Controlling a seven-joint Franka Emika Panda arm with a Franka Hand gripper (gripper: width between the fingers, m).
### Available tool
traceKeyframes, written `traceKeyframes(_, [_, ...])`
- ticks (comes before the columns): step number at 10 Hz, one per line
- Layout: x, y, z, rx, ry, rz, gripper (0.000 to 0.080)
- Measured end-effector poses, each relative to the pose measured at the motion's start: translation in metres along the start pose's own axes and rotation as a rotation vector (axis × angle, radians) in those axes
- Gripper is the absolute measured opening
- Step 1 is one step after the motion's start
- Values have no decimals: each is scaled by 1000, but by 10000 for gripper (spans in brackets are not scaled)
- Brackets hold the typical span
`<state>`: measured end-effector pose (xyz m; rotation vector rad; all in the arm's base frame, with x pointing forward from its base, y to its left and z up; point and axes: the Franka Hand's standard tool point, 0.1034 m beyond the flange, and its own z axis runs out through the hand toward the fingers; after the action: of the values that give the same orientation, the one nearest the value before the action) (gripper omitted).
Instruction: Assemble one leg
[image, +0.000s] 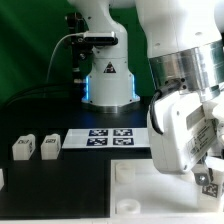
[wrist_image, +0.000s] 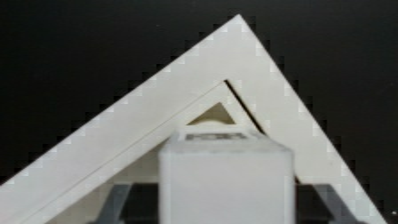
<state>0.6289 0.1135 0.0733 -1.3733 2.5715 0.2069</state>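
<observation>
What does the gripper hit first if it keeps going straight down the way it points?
Most likely the white panel. In the wrist view the gripper holds a leg pointing at the panel's corner, near a triangular opening. Nothing else shows in that line; depth to the panel is unclear.

Pretty much a black-and-white scene: table (image: 60, 185) is black, the arm (image: 185, 95) is white with a silvery wrist ring. Two white legs (image: 35, 147) carry black-and-white square tags, and the marker board (image: 108, 137) has the same pattern. Panel (wrist_image: 169, 110) is plain white, and the arm's base (image: 106, 88) glows blue.
</observation>
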Motion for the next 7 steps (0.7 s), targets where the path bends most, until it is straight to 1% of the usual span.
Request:
traceKeyframes(1, [2,3,3,-7,9,-74,367])
traceKeyframes(2, [3,8,7,-20,21,-179,571])
traceKeyframes(3, [4,9,9,-29,25,-302,571])
traceKeyframes(4, [4,8,8,-55,49,-633,636])
traceKeyframes(5, [2,10,7,-56,49,-710,636])
traceKeyframes(6, [4,9,8,-59,49,-808,647])
traceKeyframes(7, [6,7,8,-64,54,-959,647])
